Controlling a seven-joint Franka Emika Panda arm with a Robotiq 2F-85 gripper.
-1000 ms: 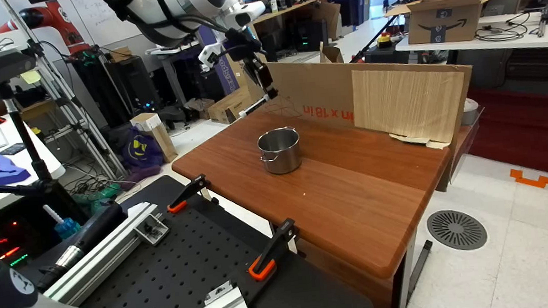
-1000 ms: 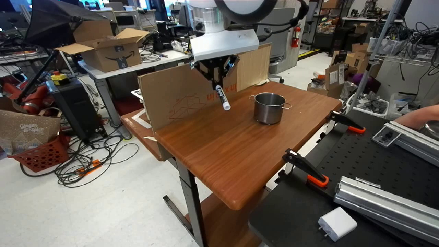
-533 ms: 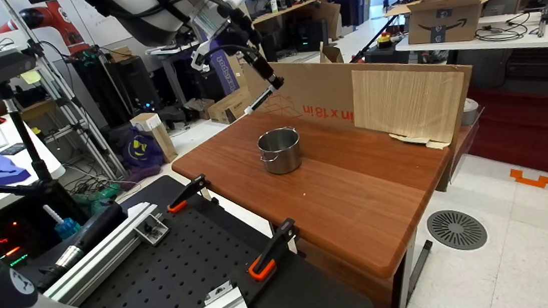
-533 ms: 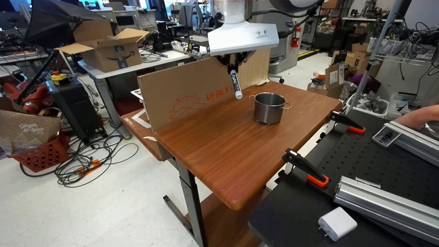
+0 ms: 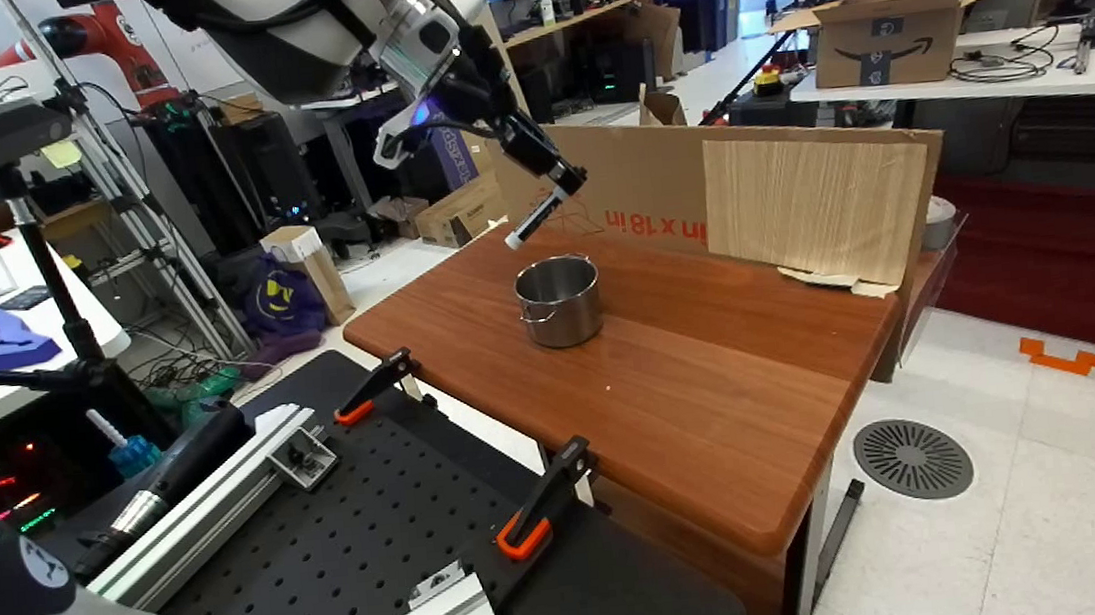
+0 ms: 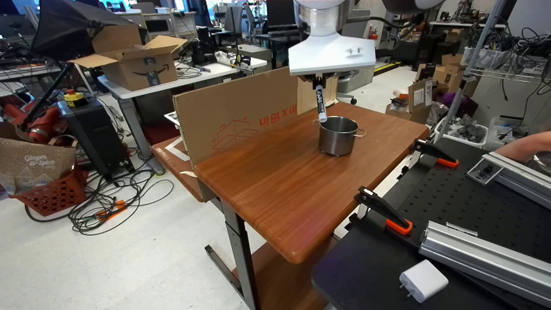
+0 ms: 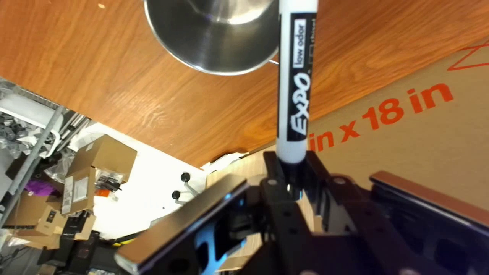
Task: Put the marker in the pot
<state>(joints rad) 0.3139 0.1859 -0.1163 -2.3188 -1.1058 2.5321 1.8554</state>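
Note:
The marker (image 6: 320, 103) is a slim white pen with a black EXPO label. My gripper (image 7: 292, 157) is shut on its upper end, which is hidden between the fingertips. The marker also shows in the wrist view (image 7: 298, 84) and in an exterior view (image 5: 536, 218), tilted with its free end down. The pot (image 6: 335, 142) is a small silver metal cylinder with wire handles, standing upright on the table. It also shows in an exterior view (image 5: 564, 321). In the wrist view the pot (image 7: 217, 53) lies left of the marker. The marker's low end looks near and above the rim.
The pot stands on a brown wooden table (image 5: 696, 394). A cardboard sheet (image 6: 232, 103) with red print stands along the table's back edge, behind the gripper. A light wood-grain panel (image 5: 814, 206) leans on it. Black clamps (image 6: 383, 209) sit at the front edge.
The gripper has carried the marker toward the pot, moving right in both exterior views. The marker has swung to a steeper slant in an exterior view. The pot has not moved.

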